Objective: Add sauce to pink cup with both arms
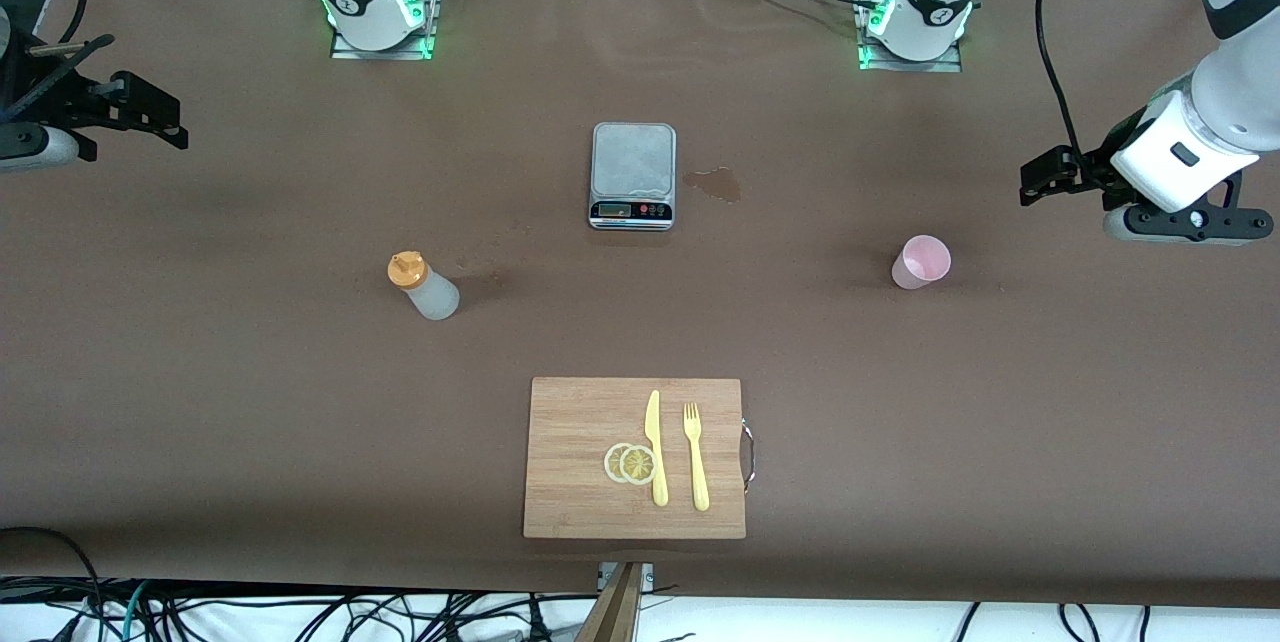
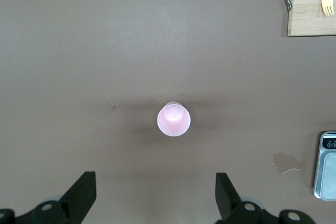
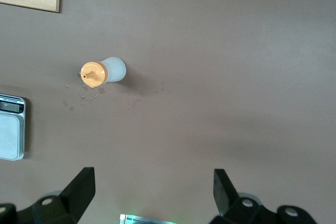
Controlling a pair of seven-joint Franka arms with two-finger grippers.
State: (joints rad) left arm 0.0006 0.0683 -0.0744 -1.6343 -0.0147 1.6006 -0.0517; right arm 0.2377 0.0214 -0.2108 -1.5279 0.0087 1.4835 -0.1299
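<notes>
My left gripper (image 2: 155, 203) hangs in the air at the left arm's end of the table, fingers (image 2: 81, 192) spread wide and holding nothing. In the left wrist view the pink cup (image 2: 174, 119) stands upright on the brown table (image 1: 200, 422), its open mouth facing up, framed between my fingers but well below them.

My right gripper (image 3: 152, 200) hangs over the right arm's end of the table, jaws equally wide apart and empty. From its wrist camera I see the sauce (image 3: 103, 71), a whitish bottle with an orange nozzle cap, standing upright.

In the front view the sauce (image 1: 423, 285) and the pink cup (image 1: 921, 262) are well apart, each toward its own arm's end. Between them, farther from the front camera, sits the grey scale (image 1: 633, 175), with a small wet stain (image 1: 714, 184) just beside it. Nearer the camera lies a wooden cutting board (image 1: 570, 462) carrying two lemon slices (image 1: 630, 463), a yellow knife (image 1: 656, 447) and a yellow fork (image 1: 695, 455).
</notes>
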